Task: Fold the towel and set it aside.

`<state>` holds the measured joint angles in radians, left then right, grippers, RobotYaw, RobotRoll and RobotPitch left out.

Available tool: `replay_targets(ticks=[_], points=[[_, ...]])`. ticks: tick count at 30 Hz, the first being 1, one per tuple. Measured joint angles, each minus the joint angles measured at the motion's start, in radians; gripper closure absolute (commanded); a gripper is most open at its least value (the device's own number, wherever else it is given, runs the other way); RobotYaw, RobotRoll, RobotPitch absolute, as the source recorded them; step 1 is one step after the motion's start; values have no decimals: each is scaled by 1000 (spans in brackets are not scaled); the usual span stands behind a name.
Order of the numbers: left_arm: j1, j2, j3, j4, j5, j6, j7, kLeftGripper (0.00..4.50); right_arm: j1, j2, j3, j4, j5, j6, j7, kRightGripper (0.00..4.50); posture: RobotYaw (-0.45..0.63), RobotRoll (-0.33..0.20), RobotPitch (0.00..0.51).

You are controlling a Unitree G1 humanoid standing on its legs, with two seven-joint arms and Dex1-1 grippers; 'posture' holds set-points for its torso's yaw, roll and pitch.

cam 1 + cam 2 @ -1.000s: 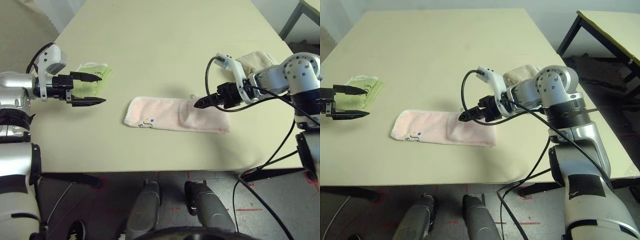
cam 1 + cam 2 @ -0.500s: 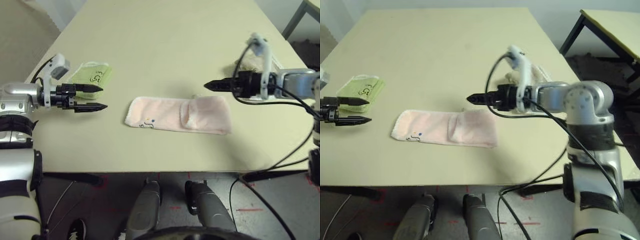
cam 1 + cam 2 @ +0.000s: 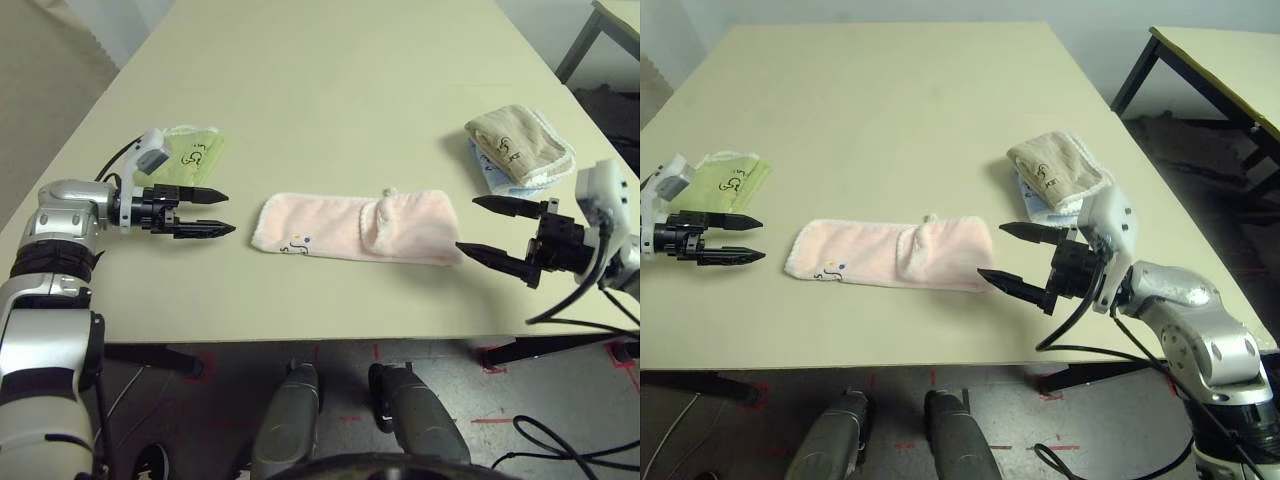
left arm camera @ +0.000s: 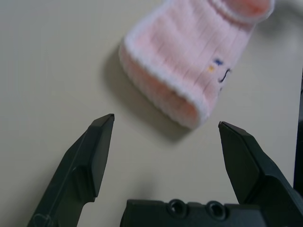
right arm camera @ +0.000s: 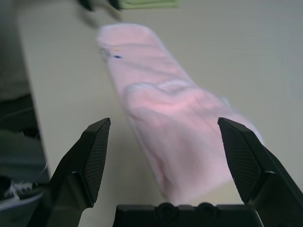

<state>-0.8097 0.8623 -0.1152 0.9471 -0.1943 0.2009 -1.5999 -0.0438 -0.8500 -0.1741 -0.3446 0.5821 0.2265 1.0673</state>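
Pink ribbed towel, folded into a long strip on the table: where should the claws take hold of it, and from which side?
Probably at its two short ends. The pale pink ribbed towel lies flat as a long strip between the open left claw and open right claw, each already facing an end. Come in low from each side, pinching the doubled white-trimmed edge on the left and the plain end on the right.

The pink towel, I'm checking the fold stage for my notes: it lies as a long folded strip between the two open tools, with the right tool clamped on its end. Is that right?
Not quite. The right tool is not clamped on the pink towel; it is open and holds nothing, its fingers just off the towel's end, as the right eye view shows. The rest stands: a long folded strip between two open tools, the left tool open too.
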Motion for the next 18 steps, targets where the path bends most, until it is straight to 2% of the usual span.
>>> replay_targets(ticks=[5,11,14,18], points=[[-80,-44,-36,80,71,237,50,0,-7,4,1,-19,-42,-44,2,34,-27,0,164],[-202,-142,1,195,59,555,81,0,-16,14,3,-23,-87,-80,-15,34,-46,0,159],[-214,-155,-11,204,70,640,53,0,-47,14,1,-27,-73,-77,-16,34,-52,0,159],[-215,-183,-23,204,79,671,26,0,-69,14,-2,-37,-68,-69,-25,34,-53,0,160]])
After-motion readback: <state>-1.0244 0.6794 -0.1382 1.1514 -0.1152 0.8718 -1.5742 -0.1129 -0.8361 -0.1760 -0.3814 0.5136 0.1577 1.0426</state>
